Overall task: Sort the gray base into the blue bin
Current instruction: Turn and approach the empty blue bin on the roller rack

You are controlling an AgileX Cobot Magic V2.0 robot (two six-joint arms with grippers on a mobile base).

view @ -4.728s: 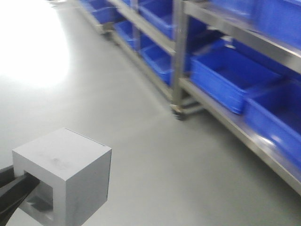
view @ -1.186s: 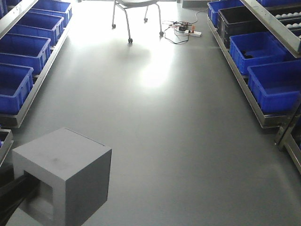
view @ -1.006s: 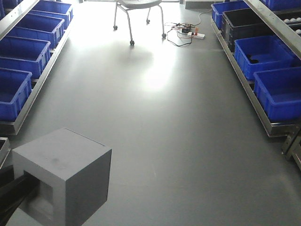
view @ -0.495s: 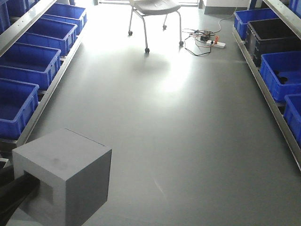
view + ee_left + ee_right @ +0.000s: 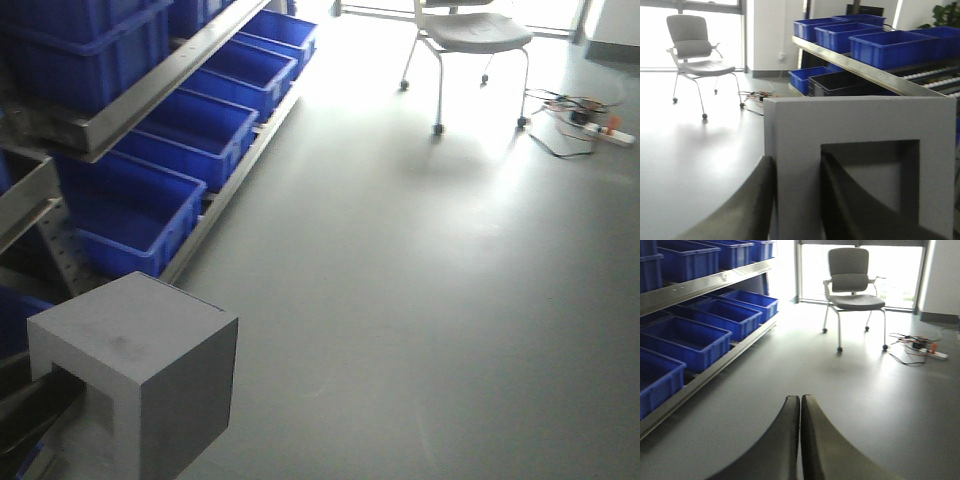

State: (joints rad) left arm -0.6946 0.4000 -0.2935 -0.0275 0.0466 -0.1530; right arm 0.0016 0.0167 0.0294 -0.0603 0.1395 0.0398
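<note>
The view ahead has swung left: the metal rack (image 5: pixel 165 88) now looms close, the chair (image 5: pixel 470 35) has slid to the upper right, and the gray base (image 5: pixel 135 385) keeps its lower-left spot in the front view. The left gripper (image 5: pixel 796 161) clamps one wall of the base, one finger inside the square recess and one outside. The block is near-cubic with no clear long axis, its top is level and its recess faces the wrist, and the nearest blue bin (image 5: pixel 140 170) sits on the low shelf beyond. The right gripper (image 5: pixel 800 401) has its fingers pressed together on nothing.
</note>
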